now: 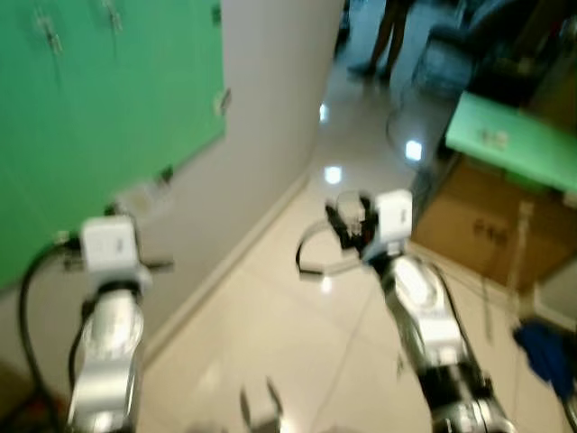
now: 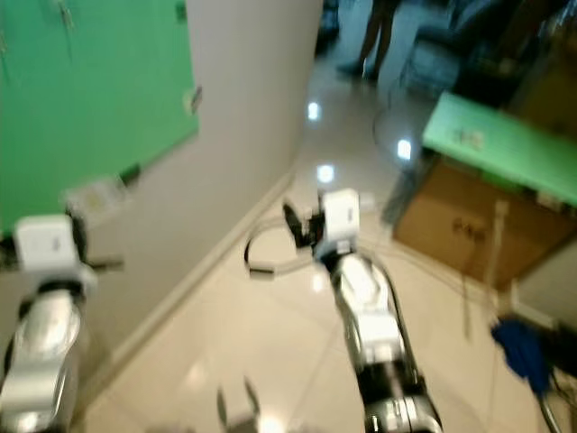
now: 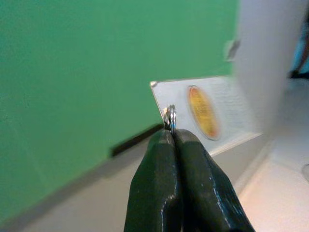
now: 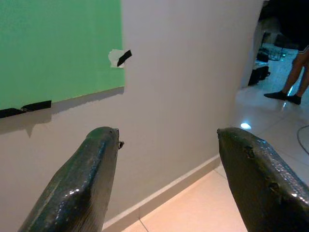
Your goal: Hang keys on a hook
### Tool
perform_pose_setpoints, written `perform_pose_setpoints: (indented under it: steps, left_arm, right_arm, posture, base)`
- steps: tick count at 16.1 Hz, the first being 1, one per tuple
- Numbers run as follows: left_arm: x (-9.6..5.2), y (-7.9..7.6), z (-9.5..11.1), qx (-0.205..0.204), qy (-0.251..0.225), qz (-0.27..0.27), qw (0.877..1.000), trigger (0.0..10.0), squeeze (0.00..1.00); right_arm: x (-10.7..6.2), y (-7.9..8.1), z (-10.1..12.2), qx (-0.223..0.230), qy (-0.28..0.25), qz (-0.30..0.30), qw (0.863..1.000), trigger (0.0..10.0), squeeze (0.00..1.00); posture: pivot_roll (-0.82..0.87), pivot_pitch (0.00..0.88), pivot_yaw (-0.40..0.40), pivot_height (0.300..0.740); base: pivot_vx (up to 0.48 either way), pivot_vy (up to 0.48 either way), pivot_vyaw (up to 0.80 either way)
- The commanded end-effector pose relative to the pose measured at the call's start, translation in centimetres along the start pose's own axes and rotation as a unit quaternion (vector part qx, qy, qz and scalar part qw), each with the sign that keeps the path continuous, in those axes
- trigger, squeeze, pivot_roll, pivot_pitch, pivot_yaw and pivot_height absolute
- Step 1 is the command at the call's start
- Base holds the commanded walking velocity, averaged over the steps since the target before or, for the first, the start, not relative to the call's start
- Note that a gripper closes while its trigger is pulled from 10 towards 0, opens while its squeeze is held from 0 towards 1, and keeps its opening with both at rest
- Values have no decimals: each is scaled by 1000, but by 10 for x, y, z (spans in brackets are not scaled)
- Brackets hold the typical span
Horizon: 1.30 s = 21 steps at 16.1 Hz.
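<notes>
Left gripper [image 3: 171, 140] is clamping its fingers on the key ring [image 3: 169, 117], tag [image 3: 207, 112] sticking out toward the white wall at 2 o'clock. Right gripper [image 4: 166, 140] is idling, fingers apart.

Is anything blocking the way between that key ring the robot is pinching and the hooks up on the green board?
Nothing visible does. The left gripper pinches the key ring with its tag before the green board; the hooks sit higher up, open air between.
</notes>
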<state>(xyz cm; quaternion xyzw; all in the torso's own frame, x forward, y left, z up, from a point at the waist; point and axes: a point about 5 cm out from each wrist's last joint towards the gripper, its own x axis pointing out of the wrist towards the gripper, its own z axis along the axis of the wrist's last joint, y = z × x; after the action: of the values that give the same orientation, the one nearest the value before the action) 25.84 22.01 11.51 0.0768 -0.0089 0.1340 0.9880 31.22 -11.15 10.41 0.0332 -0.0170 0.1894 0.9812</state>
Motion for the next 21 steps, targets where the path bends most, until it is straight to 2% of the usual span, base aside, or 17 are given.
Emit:
perform_pose_setpoints:
  steps: [1, 3, 6, 7, 8, 9, 11, 13, 16, 18, 21]
  left_arm:
    - [5, -2, 0, -6, 1, 1, 1000, 10000, 0]
    - [6, -5, 1, -11, 2, -5, 1000, 10000, 0]
    - [-3, -15, 1, -13, -5, -34, 999, 10000, 0]
    - [-3, -16, 0, -17, -3, -35, 999, 10000, 0]
    - [0, -15, 1, -19, -2, -31, 999, 10000, 0]
    - [1, -13, 1, -13, -2, -29, 999, 10000, 0]
    - [1, -2, -2, -26, 6, -12, 1000, 10000, 0]
    - [-1, 2, -2, -20, 4, 0, 1000, 10000, 0]
    - [-7, -6, -1, -17, 4, 1, 1000, 10000, 0]
    - [-10, -7, -6, 1, 16, 7, 1000, 10000, 0]
    - [-10, -7, -14, 20, 45, 30, 998, 10000, 0]
  right_arm:
    - [-1, 2, -5, 7, 7, 2, 1000, 10000, 341]
    - [-4, 5, -11, 9, 15, 5, 1000, 10000, 349]
    - [-10, 6, -23, 19, 37, -7, 999, 10000, 475]
    - [-11, 1, -27, 16, 52, -38, 998, 10000, 412]
    - [-12, -6, -33, 13, 71, -65, 995, 10000, 47]
    - [-13, -8, -35, 17, 79, -60, 995, 10000, 0]
    - [-11, -11, -30, 28, 63, -62, 996, 10000, 35]
    - [-7, -9, -28, 24, 64, -55, 996, 10000, 43]
    - [-1, -5, -24, 15, 60, -37, 997, 10000, 55]
    - [-2, -5, -26, 16, 63, -34, 997, 10000, 67]
    - [-5, -3, -30, 16, 69, -25, 997, 10000, 118]
  posture:
    - [34, 1, -89, 740]
    - [28, 4, -85, 740]
    - [22, 12, -86, 740]
    - [26, 14, -87, 740]
    - [30, 17, -87, 740]
    - [32, 19, -87, 740]
    - [43, 29, -90, 740]
    - [46, 31, -91, 740]
    - [57, 35, -104, 740]
    - [60, 38, -107, 740]
    - [58, 42, -115, 740]
  base:
    - [0, 0, 0]
    - [0, 0, 0]
    - [0, 0, 0]
    - [0, 0, 0]
    - [0, 0, 0]
    - [0, 0, 0]
    - [0, 0, 506]
    - [0, -480, 481]
    - [0, -480, 473]
    - [0, -480, 466]
    - [0, 0, 427]
